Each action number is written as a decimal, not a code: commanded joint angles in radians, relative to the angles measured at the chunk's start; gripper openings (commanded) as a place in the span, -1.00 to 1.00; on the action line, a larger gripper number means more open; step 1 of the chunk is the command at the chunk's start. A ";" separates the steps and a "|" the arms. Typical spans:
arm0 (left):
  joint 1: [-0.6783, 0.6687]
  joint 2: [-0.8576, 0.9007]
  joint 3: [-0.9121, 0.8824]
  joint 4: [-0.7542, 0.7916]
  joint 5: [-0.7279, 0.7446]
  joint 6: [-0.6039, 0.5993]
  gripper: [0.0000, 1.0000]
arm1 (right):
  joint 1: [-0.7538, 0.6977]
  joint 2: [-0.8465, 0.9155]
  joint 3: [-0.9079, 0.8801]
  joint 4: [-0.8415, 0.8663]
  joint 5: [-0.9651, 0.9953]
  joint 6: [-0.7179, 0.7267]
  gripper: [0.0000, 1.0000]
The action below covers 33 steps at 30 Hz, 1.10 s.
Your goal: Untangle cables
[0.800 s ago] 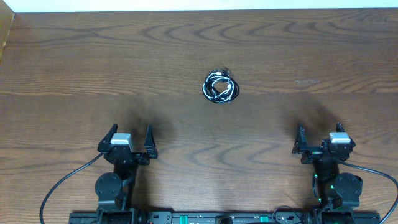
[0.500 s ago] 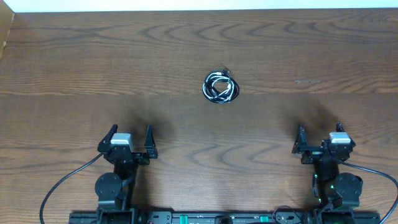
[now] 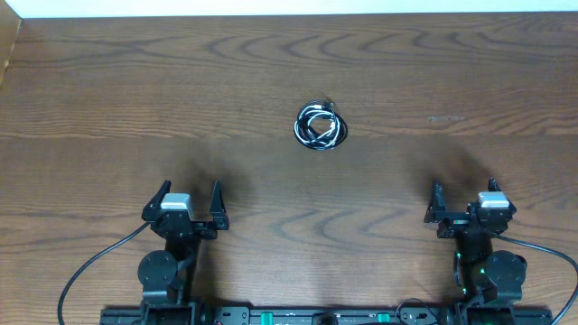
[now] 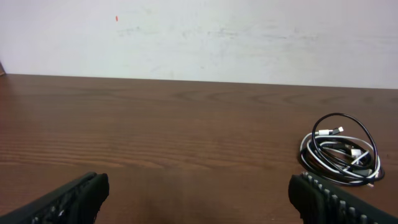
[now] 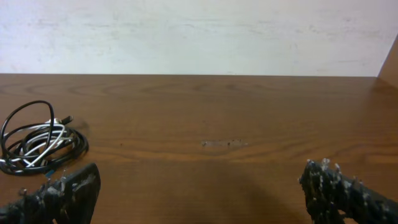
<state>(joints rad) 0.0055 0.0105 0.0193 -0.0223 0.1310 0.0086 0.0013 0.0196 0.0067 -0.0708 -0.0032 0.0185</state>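
Note:
The cables (image 3: 321,126) lie as a small black-and-white coiled knot on the wooden table, at mid-table. The knot also shows at the right of the left wrist view (image 4: 341,150) and at the left of the right wrist view (image 5: 38,142). My left gripper (image 3: 190,195) is open and empty near the front edge, well short and left of the knot. My right gripper (image 3: 463,193) is open and empty near the front edge, well short and right of the knot. Each gripper's fingers stand wide apart with only table between them.
Thin black cords run from the grippers' wrists out to the sides. A white wall (image 4: 199,37) stands beyond the table's far edge. A faint pale scuff (image 5: 224,144) marks the wood right of the knot.

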 commanded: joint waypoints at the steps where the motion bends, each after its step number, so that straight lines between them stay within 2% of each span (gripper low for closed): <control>1: 0.000 -0.006 -0.015 -0.038 0.013 0.017 0.96 | 0.008 0.002 -0.001 -0.005 0.001 0.011 0.98; 24: 0.000 -0.006 -0.015 -0.037 0.013 0.018 0.96 | 0.008 0.002 -0.001 0.019 -0.013 0.021 0.98; 25: 0.000 -0.006 -0.015 -0.037 0.013 0.017 0.96 | 0.008 0.002 -0.001 0.040 -0.039 0.051 0.99; 27: -0.001 -0.006 -0.015 -0.032 0.057 -0.030 0.96 | 0.008 0.002 -0.001 0.076 -0.194 0.213 0.99; 29: -0.002 -0.006 -0.015 -0.012 0.211 -0.140 0.95 | 0.008 0.002 -0.001 0.087 -0.362 0.366 0.99; 31: -0.002 -0.006 -0.015 0.029 0.289 -0.148 0.96 | 0.008 0.002 -0.001 0.149 -0.404 0.454 0.99; 33: -0.001 -0.006 -0.015 0.074 0.303 -0.147 0.96 | 0.008 0.002 -0.001 0.189 -0.406 0.475 0.98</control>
<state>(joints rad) 0.0055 0.0105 0.0177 0.0231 0.3092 -0.0883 0.0013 0.0223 0.0063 0.0975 -0.2867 0.3317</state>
